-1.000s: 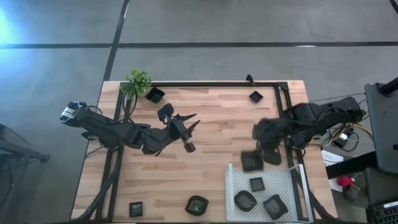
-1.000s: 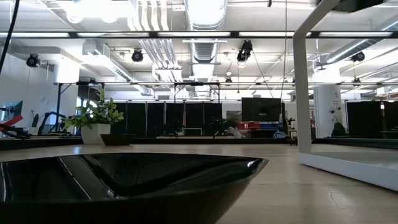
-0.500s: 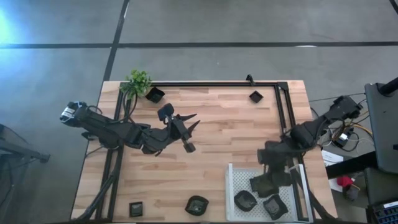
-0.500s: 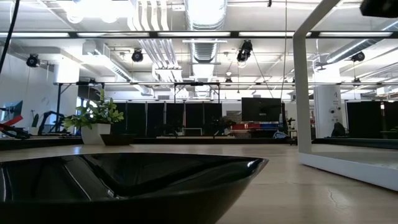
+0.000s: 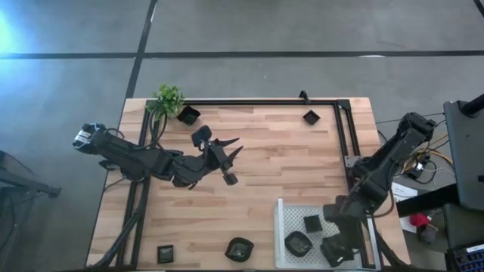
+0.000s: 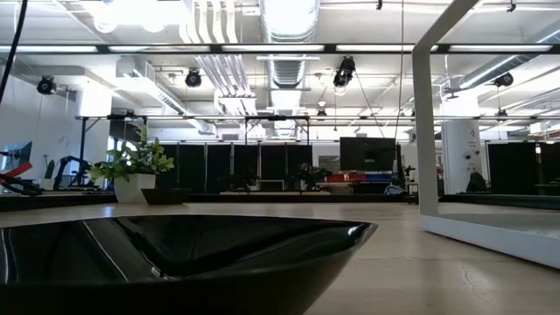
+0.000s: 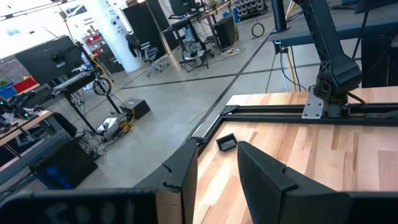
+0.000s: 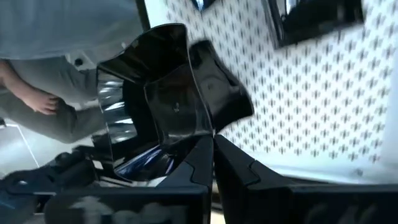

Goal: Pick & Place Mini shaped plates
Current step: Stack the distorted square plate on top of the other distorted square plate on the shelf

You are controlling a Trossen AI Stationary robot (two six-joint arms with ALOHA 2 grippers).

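Fingers of the right gripper (image 5: 338, 243) pinch a wavy plate (image 8: 158, 99) over the white tray (image 5: 286, 219), seemingly for release. Left gripper (image 5: 231, 149) waits mid-table, spread, empty.

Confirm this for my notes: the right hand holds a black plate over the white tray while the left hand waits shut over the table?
Not quite: the left hand waits open, as the left wrist view shows. The right hand does grip a black plate over the white tray.

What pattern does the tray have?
White tray with a grid of small perforations, clearest in the right wrist view.
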